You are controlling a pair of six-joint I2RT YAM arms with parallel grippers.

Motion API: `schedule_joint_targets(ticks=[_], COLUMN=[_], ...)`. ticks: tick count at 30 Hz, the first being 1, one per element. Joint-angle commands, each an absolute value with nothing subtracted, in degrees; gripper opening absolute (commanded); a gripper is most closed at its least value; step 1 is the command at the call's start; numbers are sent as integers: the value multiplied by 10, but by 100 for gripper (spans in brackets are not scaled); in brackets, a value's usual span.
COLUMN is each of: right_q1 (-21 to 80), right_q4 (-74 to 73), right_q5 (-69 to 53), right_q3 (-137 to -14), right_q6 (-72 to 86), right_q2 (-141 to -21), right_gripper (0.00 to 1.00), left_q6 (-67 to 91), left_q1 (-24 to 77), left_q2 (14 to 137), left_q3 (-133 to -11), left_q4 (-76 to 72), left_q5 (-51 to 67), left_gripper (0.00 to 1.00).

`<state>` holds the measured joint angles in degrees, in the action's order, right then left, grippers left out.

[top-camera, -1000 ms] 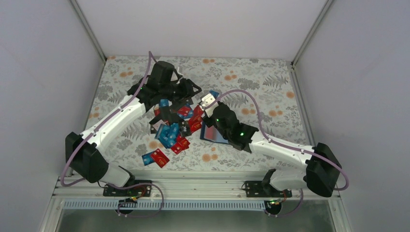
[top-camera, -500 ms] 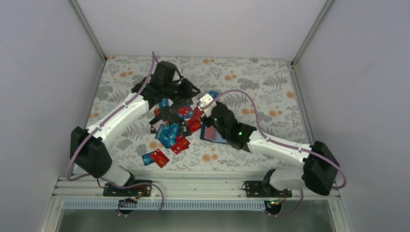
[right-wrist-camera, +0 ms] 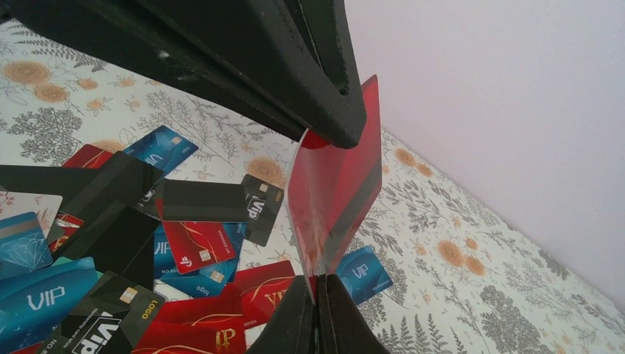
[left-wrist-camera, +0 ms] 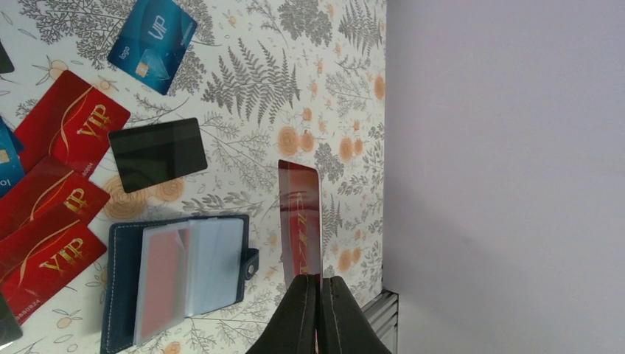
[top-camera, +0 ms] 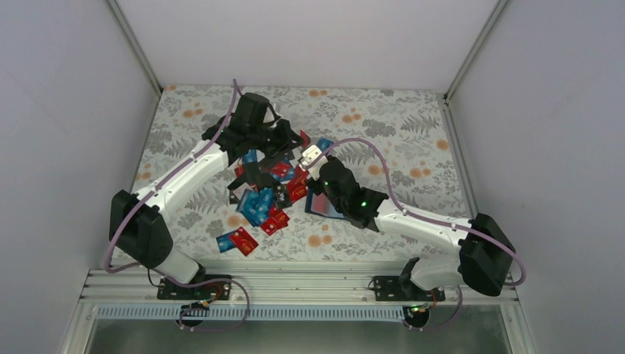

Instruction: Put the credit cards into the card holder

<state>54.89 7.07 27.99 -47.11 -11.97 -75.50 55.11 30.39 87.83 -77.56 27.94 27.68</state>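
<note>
Two arms: left arm [top-camera: 184,173], right arm [top-camera: 424,225]. One card holder [left-wrist-camera: 177,276]. One red card [left-wrist-camera: 300,221] in the air; the other credit cards [top-camera: 258,205], red, blue, black, overlap too much to count.

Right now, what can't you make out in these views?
- Top: card holder partly under the right arm; credit cards too small to count.
- Left wrist: holder's lower corner cut by frame edge; red card foreshortened, print unreadable.
- Right wrist: left gripper blocks the upper left; holder not in view.
</note>
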Motion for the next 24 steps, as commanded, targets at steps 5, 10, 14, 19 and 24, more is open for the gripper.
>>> schedule_joint_targets(ticks=[5, 10, 14, 19, 24], right_q1=[558, 558, 537, 418, 239], right_q4=[68, 65, 41, -52, -83], right_q5=[296, 287, 275, 129, -130], right_q3=[-505, -493, -483, -481, -438], right_q6=[-112, -98, -38, 128, 229], right_q2=[-769, -761, -744, -698, -679], right_gripper=[30, 56, 69, 71, 70], left_q6=[551, 553, 534, 470, 414], left_q1=[296, 292, 291, 294, 313], left_q2=[889, 890, 887, 873, 843], left_q3=[-771, -769, -776, -742, -653], left_q4=[265, 255, 256, 240, 171], left_q5=[313, 320, 304, 284, 274], left_gripper=[2, 2, 2, 2, 2])
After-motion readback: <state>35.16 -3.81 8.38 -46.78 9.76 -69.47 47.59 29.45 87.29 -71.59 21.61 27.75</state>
